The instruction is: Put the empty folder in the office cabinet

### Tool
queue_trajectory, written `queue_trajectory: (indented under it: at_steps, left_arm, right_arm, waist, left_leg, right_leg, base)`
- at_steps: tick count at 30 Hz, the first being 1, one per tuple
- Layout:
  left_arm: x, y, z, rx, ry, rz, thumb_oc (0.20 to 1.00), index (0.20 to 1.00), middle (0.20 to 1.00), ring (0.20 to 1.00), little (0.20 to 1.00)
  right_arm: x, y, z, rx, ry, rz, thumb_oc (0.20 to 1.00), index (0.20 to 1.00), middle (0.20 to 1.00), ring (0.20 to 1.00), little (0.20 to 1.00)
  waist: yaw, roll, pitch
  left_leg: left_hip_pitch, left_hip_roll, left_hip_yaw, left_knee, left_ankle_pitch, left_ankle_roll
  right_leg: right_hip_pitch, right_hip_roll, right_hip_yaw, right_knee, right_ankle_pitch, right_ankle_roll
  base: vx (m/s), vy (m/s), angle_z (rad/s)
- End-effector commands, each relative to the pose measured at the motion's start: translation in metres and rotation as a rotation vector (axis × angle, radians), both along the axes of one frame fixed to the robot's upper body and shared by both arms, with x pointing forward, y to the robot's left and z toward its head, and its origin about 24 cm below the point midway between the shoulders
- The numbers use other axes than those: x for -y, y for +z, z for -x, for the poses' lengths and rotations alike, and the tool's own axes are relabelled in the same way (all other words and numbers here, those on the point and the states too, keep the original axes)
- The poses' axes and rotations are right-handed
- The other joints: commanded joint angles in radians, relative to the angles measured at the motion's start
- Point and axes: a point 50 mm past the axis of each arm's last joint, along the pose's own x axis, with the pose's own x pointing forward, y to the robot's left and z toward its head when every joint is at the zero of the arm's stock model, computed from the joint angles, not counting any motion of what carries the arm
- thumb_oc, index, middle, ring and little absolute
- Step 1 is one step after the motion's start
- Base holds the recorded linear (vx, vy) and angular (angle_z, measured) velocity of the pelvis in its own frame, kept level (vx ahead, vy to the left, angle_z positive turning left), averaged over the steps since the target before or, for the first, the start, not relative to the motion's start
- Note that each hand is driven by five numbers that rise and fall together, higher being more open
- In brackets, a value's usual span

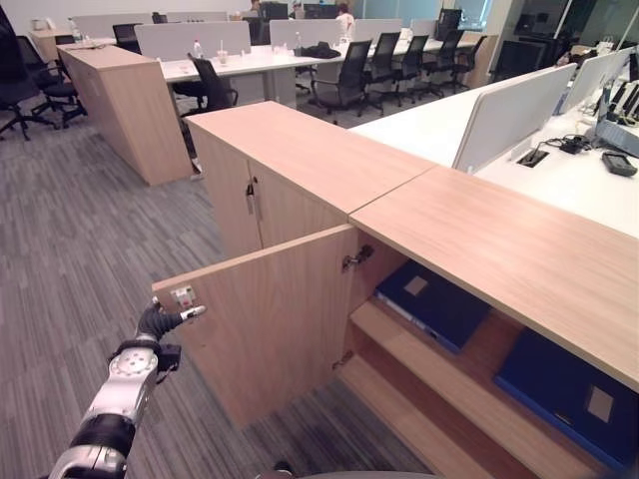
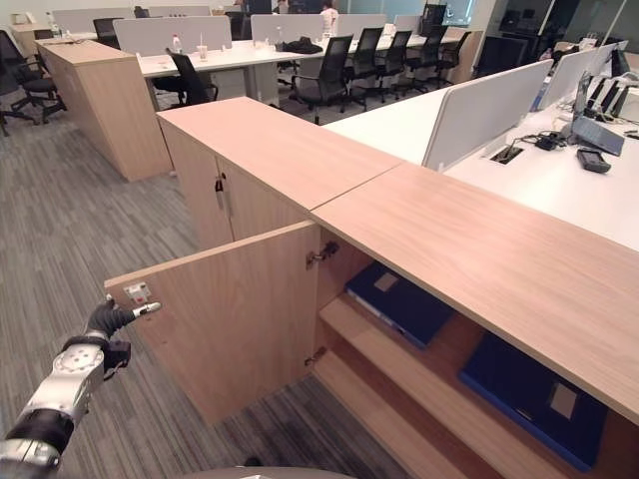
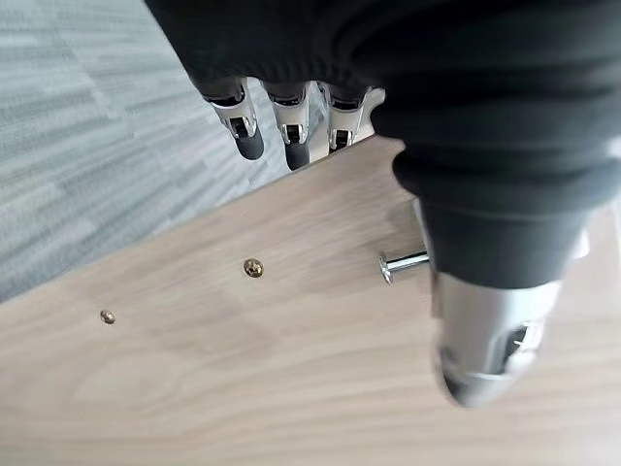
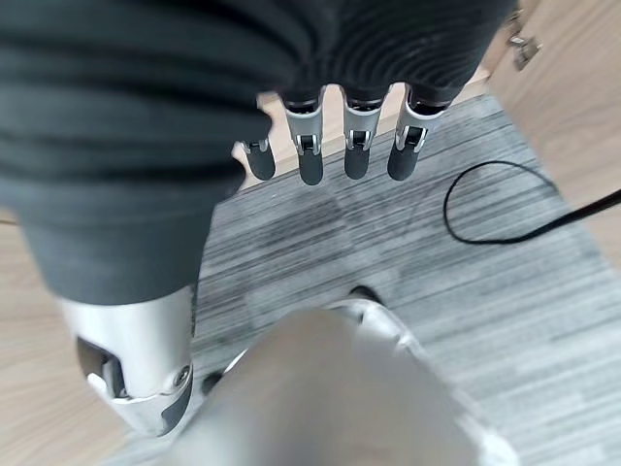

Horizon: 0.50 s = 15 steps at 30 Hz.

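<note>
Wooden cabinet door (image 1: 265,319) ajar beside loose-fingered left hand (image 1: 160,319), blue folders (image 1: 434,299) shelved inside, right hand (image 4: 330,146) slack.

Two head eyes look down from above; two wrist cameras look along their own hands from very close.
Both eyes face the open cabinet door (image 1: 265,319), sharing its shelves at 4 o'clock and desks toward 12. Our left wrist camera nearly touches that door (image 3: 291,379); our right one faces the floor (image 4: 466,320).
</note>
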Motion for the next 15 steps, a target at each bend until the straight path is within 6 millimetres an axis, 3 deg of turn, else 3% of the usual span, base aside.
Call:
queue_trajectory:
  at_steps: [1,7,9,10,15]
  left_arm:
    - [0.141,0.044,-0.035,0.250,-0.672,0.287,1.000,1.000,1.000,1.000,1.000]
    - [0.171,0.057,-0.007,0.253,-0.875,0.429,1.000,1.000,1.000,1.000,1.000]
    - [0.170,0.057,-0.003,0.248,-0.883,0.435,1.000,1.000,1.000,1.000,1.000]
    - [0.158,0.053,0.009,0.219,-0.869,0.446,1.000,1.000,1.000,1.000,1.000]
    - [0.134,0.047,0.026,0.178,-0.826,0.392,1.000,1.000,1.000,1.000,1.000]
  right_arm:
    - [-0.008,0.003,-0.030,0.078,0.014,-0.019,1.000,1.000,1.000,1.000,1.000]
    - [-0.019,0.001,-0.032,0.084,0.016,-0.045,1.000,1.000,1.000,1.000,1.000]
    - [-0.021,0.001,-0.032,0.086,0.021,-0.051,1.000,1.000,1.000,1.000,1.000]
    - [-0.022,0.001,-0.033,0.092,0.019,-0.058,1.000,1.000,1.000,1.000,1.000]
    - [-0.024,0.000,-0.028,0.076,0.011,-0.070,1.000,1.000,1.000,1.000,1.000]
  waist:
    - [-0.086,-0.026,-0.004]
    - [-0.069,-0.026,0.001]
    - [-0.068,-0.025,0.001]
    - [-0.057,-0.021,0.003]
    - [-0.045,-0.015,0.002]
  left_leg:
    - [-0.080,-0.003,0.034,0.073,-0.008,0.003]
    - [-0.075,-0.012,0.021,0.061,-0.008,0.006]
    - [-0.073,-0.013,0.020,0.059,-0.007,0.006]
    - [-0.074,-0.015,0.020,0.058,-0.006,0.006]
    - [-0.076,-0.021,0.012,0.058,-0.007,0.006]
  right_leg:
    - [0.091,0.042,-0.089,-0.221,0.144,0.007]
    - [0.097,0.045,-0.096,-0.219,0.141,0.008]
    - [0.097,0.045,-0.096,-0.220,0.140,0.009]
    - [0.098,0.047,-0.101,-0.221,0.139,0.008]
    - [0.105,0.044,-0.109,-0.220,0.136,0.009]
  base:
    - [0.01,0.001,0.05]
    - [0.01,-0.006,0.16]
    - [0.00,-0.009,0.14]
    - [0.00,0.000,0.00]
    - [0.00,0.003,-0.15]
